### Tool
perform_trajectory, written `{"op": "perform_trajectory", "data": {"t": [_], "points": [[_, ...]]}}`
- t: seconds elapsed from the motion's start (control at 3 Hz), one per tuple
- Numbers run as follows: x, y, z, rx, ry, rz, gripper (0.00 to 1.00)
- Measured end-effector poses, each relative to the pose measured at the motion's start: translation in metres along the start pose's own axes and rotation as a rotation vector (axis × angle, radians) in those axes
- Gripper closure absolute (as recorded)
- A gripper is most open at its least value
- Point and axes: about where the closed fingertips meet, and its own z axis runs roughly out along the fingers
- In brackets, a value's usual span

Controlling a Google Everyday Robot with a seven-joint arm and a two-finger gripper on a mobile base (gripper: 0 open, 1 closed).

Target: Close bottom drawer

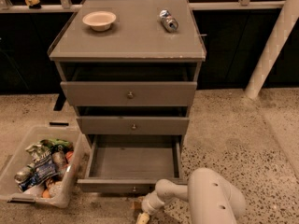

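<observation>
- The gripper point(142, 215) hangs low over the floor just in front of the grey desk's point(126, 41) front edge, a little right of the bottom drawer's knob and not touching the drawer front. From where I stand, I cannot tell whether it is spread or closed.
- The white arm point(212, 202) reaches in from the floor off the desk's front right corner, its bulky housing beside the drawer's right side.
- The bottom drawer point(133, 187) stands pulled well out from the desk's front edge, showing a bare grey box inside. Its low front carries a small round metal knob.
- Above it, the middle drawer point(133, 125) and top drawer point(130, 94) sit slightly forward, with dark gaps above each front.
- A clear plastic bin point(71, 180) rests on the floor by the desk's front left corner, close beside the open drawer and crammed with snack packets and cans.
- On the desk top, a pale bowl point(99, 20) sits upright near the back left corner, and a can point(168, 21) lies on its side near the back right corner.
- The speckled stone floor point(233, 125) spreads all around, and a white slanted post point(272, 43) rises beyond the desk's right edge.
- Dark panels and a pale ledge run behind the back edge.
</observation>
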Motion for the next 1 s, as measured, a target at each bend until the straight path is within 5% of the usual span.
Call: {"op": "perform_trajectory", "data": {"t": [0.33, 1.0], "points": [[0.011, -0.014, -0.017, 0.064, 0.009, 0.05, 0.0], [0.033, -0.046, -0.099, 0.303, 0.007, 0.15, 0.0]]}}
